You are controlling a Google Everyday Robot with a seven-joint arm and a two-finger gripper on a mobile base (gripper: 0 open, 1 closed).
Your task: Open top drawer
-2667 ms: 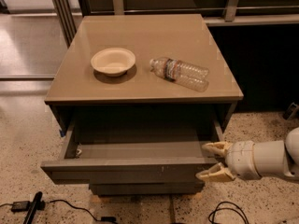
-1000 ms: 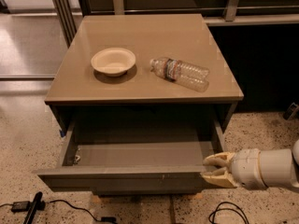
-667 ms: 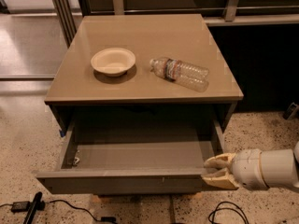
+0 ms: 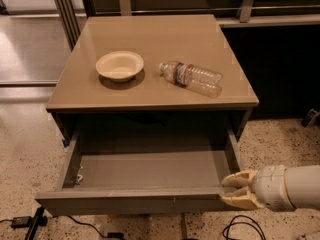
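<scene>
Under a glossy grey-brown bench (image 4: pixel 150 91) standing on a speckled terrazzo floor (image 4: pixel 22 149), the wide grey-brown top drawer (image 4: pixel 135 202) is sitting pulled far out. On the benchtop, one round cream bowl (image 4: pixel 120 65) and one clear plastic bottle (image 4: pixel 191 78) on its side are lying apart. At the drawer's right front corner, the cream two-finger end effector (image 4: pixel 229 190) is pinching the front panel, one finger on each side.
</scene>
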